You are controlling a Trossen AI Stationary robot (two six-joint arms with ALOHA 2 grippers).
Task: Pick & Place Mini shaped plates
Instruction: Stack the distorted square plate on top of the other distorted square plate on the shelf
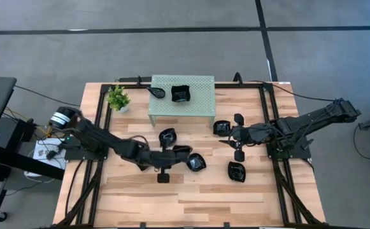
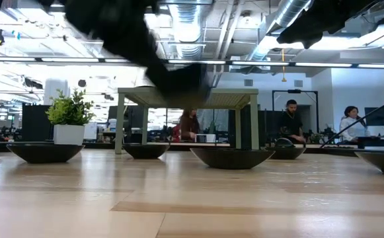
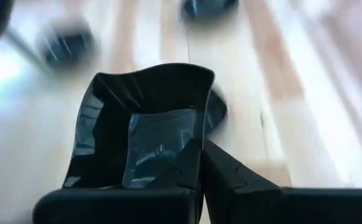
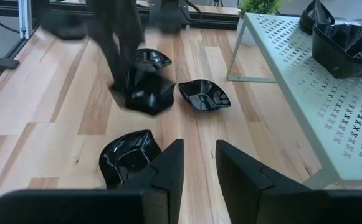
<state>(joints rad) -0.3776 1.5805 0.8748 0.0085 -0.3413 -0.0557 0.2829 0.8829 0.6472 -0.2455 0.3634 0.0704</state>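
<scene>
Gripping a glossy black mini plate [image 3: 149, 134] by its rim, the left pincer [image 1: 172, 154] hung just above the tabletop [image 1: 140, 197], on the near side of the pale green perforated stand [image 1: 197, 105] and well out from its front edge. Around it, other black plates lay on the wood: one [image 1: 167, 135] between the pincer and the stand, another [image 1: 196, 163] just beside the pincer, away from the stand. The right pincer [image 4: 196, 171] stood off the stand's right front corner, fingers [image 4: 168, 168] slightly parted and holding nothing, between a plate [image 1: 222, 127] near the stand and one [image 1: 236, 171] farther out. On the stand rested two plates [image 1: 181, 94], [image 1: 157, 91]; beside its left end stood a small potted plant [image 1: 118, 97]. No legible writing appeared.
</scene>
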